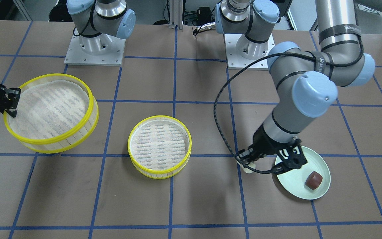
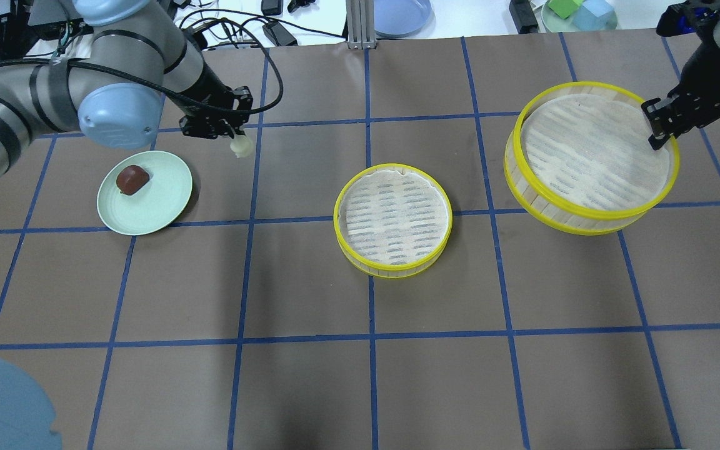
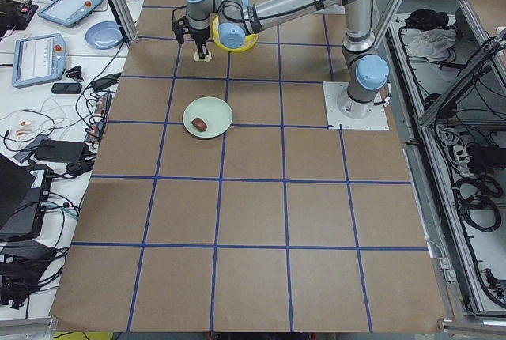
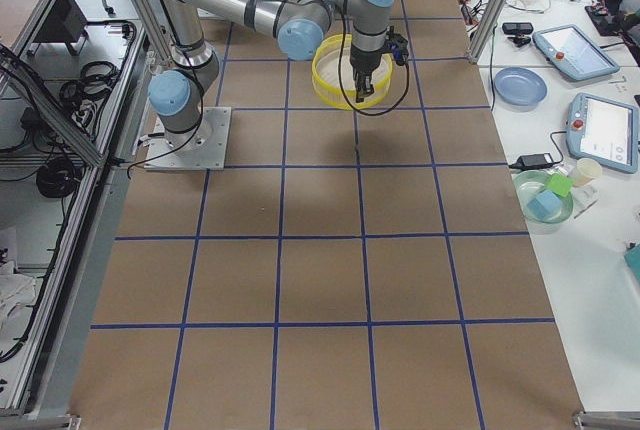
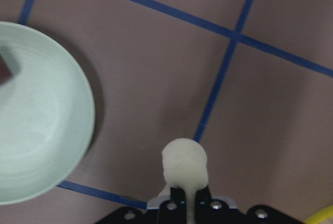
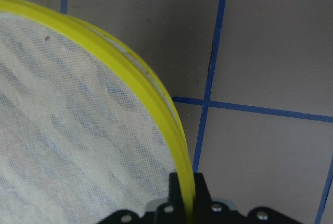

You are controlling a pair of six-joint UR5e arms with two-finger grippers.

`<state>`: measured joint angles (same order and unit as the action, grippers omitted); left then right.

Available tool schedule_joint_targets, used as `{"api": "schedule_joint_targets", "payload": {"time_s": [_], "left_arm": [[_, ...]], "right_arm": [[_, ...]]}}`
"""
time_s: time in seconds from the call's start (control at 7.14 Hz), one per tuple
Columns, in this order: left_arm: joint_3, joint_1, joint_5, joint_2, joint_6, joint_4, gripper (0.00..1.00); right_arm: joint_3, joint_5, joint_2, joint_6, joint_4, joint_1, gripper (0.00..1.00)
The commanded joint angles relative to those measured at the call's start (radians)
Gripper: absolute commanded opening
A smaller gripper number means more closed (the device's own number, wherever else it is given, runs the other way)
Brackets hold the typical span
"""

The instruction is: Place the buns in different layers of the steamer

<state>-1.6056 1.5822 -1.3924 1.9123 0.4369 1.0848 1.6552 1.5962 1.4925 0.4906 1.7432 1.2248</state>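
Pincers on both arms are loaded, as far as I can read my feeds. The left pincer [image 2: 235, 135] is nearly closed, its fingers pinching the top of the cream bun [image 5: 184, 162], which hangs straight below the tips. Under it I see only bare desk [image 2: 310, 387] and a crossing of blue tape lines; the bun is up off the surface. The pale green plate [image 2: 157, 209] lies just beside this pincer, apart from the bun, and the brown bun [image 2: 132, 179] rests on the plate, on the side away from the pincer.

The right pincer [image 2: 659, 134] is clamped across the yellow rim of the raised steamer layer [image 2: 591, 217], one finger inside the wall and one outside. From that single grip the layer hangs tilted and looks clear of the desk; nothing lies on its striped base.

The second steamer layer [image 2: 391, 270] sits flat on the desk between the two pincers, well apart from each, its base bare as well. On the right wrist feed I see rim and mesh, and bare desk with blue tape lines, ahead of the fingers.
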Motion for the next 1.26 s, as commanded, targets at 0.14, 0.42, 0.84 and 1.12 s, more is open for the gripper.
{"api": "schedule_joint_targets", "payload": {"time_s": [0.14, 0.42, 0.84, 1.12], "left_arm": [[-0.014, 0.22, 0.168, 0.034, 0.209, -0.028, 0.0], [-0.037, 0.297, 0.176, 0.054, 0.212, -0.052, 0.0], [-0.08, 0.331, 0.176, 0.083, 0.2, -0.105, 1.0], [-0.077, 0.335, 0.174, 0.079, 0.2, -0.108, 1.0]], "right_arm": [[0.002, 0.022, -0.002, 0.002, -0.001, 0.001, 0.0], [0.003, 0.022, -0.003, 0.008, -0.001, 0.001, 0.0], [0.003, 0.022, -0.011, 0.005, 0.007, 0.001, 0.0], [0.002, 0.007, -0.021, -0.036, 0.018, 0.004, 0.0]]}}
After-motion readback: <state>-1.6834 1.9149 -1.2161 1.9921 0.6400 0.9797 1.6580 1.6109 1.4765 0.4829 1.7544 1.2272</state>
